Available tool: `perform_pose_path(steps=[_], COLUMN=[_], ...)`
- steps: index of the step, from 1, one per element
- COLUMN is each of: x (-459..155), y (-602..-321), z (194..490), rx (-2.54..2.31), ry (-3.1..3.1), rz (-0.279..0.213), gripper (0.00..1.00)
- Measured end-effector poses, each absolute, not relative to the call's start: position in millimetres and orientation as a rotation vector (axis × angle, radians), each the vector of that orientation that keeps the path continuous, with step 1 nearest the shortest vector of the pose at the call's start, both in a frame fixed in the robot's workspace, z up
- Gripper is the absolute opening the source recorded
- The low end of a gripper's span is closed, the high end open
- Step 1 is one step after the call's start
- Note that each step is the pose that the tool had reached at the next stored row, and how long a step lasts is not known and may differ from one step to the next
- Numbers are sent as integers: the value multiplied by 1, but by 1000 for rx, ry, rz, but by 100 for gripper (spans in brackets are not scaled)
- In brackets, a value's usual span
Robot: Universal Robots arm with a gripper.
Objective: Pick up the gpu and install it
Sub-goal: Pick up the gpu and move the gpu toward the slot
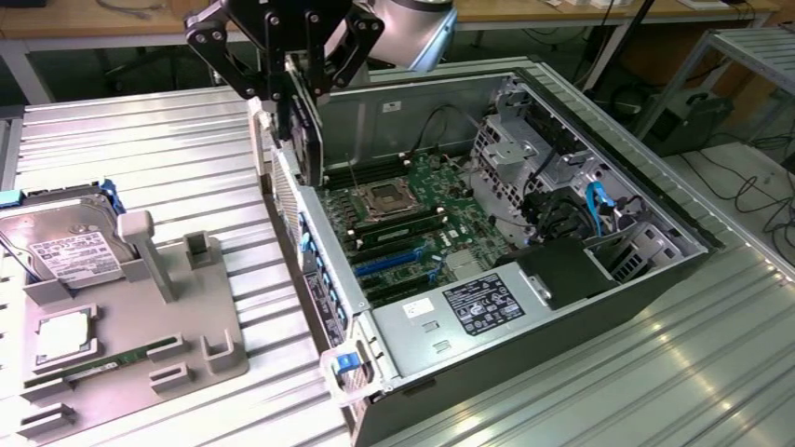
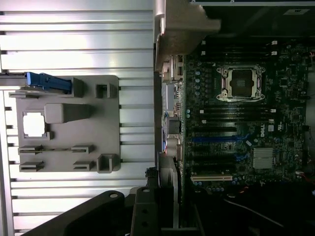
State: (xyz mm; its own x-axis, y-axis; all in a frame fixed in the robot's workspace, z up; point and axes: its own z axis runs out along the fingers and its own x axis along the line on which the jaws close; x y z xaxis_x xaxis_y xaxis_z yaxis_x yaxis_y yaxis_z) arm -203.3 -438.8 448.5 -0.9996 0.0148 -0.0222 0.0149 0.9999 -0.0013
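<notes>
— Where is the gpu?

— Off the worktop. It hangs upright and edge-down over the rim of the computer case, on the side that faces the grey tray. In the wrist view the gpu shows edge-on beside the edge of the motherboard.

— And the gripper?

— It is clamped on the card's upper edge, a finger on each face.

— Does the card touch the case?

— I cannot tell. Its lower edge is near the rim.

— Anything else?

— A hard drive leans at the tray's corner farthest from the case.
</notes>
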Motion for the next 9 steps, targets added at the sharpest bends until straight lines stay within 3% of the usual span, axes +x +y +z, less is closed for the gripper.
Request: perform_pose_path(steps=[9], x=[-195], y=[-439], z=[448], rx=[23], ry=[3119], rz=[-3], gripper=[28])
